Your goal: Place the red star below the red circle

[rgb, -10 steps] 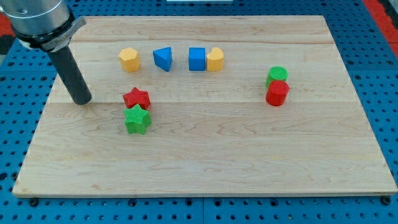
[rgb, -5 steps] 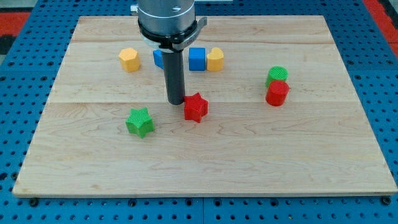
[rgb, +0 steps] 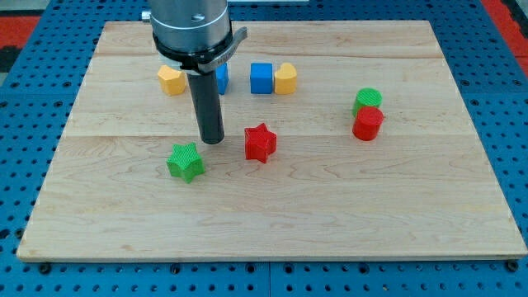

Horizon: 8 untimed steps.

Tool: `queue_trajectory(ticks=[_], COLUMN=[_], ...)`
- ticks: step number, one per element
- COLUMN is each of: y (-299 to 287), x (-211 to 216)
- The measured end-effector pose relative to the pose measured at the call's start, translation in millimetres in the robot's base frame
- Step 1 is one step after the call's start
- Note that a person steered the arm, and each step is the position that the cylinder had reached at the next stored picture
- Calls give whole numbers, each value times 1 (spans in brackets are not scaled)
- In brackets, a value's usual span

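With the rod's bare tip (rgb: 213, 140) holding nothing and standing apart to the left of the red star (rgb: 260, 142), which sits mid-counter (rgb: 272, 214) well left of the red circle (rgb: 368, 124), an off-centre push may spin the star off course.

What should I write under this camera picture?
My tip sits left of the red star, far from the red circle.

Bare board lies between the red star (rgb: 260, 143) and red circle (rgb: 367, 124); the green circle (rgb: 368, 99) touches the latter's top.
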State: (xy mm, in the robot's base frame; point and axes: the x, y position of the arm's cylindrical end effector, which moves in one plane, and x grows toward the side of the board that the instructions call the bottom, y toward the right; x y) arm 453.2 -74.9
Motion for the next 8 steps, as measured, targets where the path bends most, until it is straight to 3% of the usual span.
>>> queue_trajectory(ticks=[2,8], y=[12,167], x=[9,9])
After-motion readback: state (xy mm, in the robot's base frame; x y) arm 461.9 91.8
